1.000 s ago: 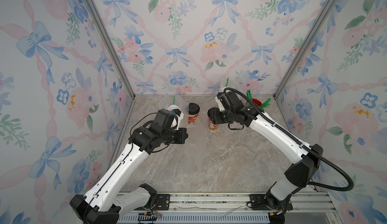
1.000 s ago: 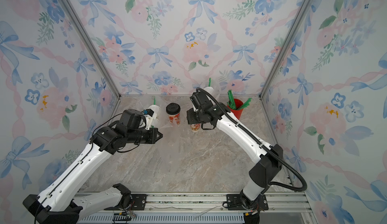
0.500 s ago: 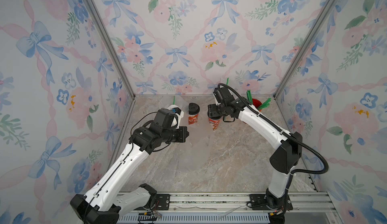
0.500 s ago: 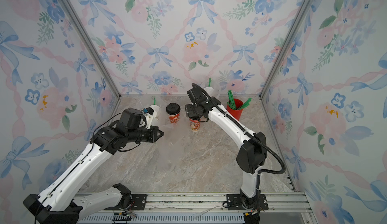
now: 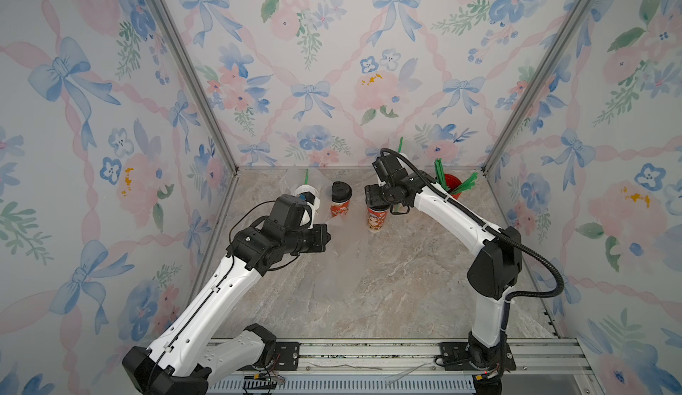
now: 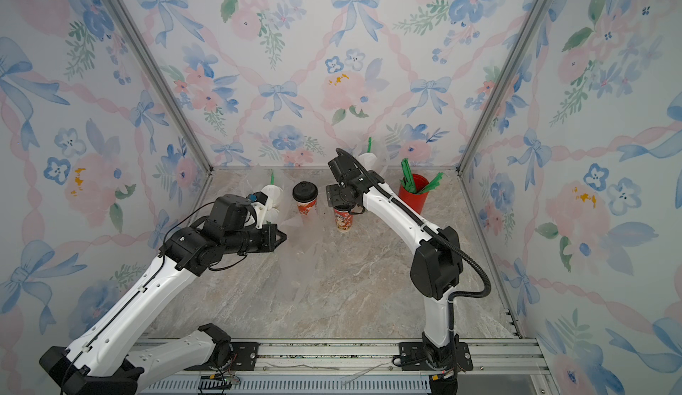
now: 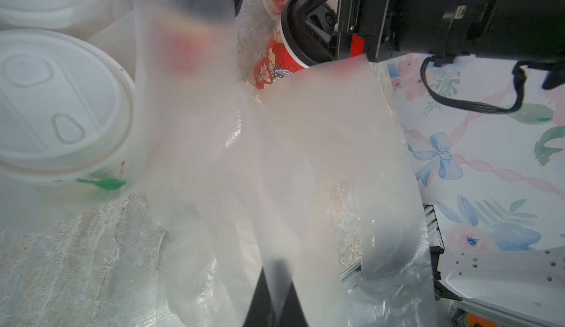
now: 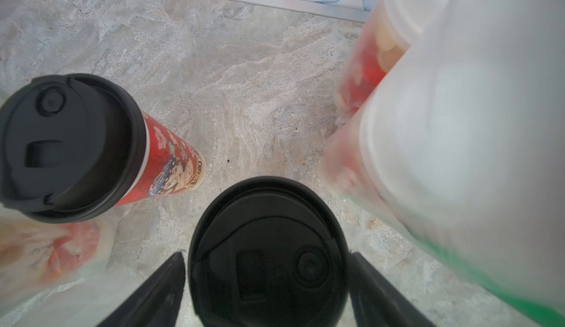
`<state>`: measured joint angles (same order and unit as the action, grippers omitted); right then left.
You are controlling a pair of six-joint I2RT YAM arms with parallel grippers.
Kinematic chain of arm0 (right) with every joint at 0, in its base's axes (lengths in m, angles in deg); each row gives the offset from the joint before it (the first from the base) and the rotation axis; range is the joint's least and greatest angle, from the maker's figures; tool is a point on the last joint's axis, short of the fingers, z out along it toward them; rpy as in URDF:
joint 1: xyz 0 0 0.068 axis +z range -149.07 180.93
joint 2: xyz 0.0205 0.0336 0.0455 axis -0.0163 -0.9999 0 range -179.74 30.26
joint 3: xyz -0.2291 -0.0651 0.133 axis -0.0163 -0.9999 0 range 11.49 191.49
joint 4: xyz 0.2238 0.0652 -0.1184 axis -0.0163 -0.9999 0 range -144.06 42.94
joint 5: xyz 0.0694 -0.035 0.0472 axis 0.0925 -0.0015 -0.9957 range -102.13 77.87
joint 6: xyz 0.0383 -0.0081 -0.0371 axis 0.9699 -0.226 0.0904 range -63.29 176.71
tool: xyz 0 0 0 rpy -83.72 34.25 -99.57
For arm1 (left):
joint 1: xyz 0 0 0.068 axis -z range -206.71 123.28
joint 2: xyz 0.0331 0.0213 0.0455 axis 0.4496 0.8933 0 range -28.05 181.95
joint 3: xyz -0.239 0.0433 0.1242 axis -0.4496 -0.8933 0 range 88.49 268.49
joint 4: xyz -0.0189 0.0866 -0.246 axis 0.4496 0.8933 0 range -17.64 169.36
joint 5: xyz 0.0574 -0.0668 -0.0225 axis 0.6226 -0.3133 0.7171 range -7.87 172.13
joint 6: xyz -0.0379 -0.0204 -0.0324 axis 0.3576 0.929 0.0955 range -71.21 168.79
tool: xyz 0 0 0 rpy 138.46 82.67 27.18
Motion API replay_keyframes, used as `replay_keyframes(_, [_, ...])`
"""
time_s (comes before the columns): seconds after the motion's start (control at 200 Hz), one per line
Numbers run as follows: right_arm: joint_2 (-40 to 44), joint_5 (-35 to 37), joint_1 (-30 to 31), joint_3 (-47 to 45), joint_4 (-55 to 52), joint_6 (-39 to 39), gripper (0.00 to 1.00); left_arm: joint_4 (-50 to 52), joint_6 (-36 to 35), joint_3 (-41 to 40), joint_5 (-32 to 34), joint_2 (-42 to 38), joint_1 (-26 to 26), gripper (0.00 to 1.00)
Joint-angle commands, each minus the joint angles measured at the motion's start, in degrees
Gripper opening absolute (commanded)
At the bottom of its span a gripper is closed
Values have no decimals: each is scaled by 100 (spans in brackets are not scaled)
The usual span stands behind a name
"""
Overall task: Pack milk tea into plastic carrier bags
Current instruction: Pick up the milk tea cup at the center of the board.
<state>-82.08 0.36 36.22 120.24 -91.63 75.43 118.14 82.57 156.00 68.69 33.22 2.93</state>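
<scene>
A: Right gripper?
B: Fingers spread wide, one on each side of the black lid of a red milk tea cup. The cup stands upright on the table. Second black-lidded cup at its 10 o'clock, apart.
A: Left gripper?
B: Pinched tight on a clear carrier bag. Film drapes to the table at the cup's 7 o'clock. Straw cup at 2 o'clock.

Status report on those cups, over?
Left tool shut on clear crinkly plastic bag. Right tool open, straddling black-lidded red paper cup. Second black-lidded cup close beside.
</scene>
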Motion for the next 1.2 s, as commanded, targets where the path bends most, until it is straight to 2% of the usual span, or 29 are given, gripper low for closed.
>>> replay_keyframes(0.0, [-148, 84, -57, 245, -25, -115, 84, -64, 108, -53, 60, -108, -31, 0])
replay_keyframes(0.24, [-240, 233, -59, 292, -90, -196, 81, -66, 117, -66, 42, -129, -64, 0])
replay_keyframes(1.195, [-447, 436, 72, 527, -546, -152, 82, -102, 173, -149, 7, -201, -108, 0])
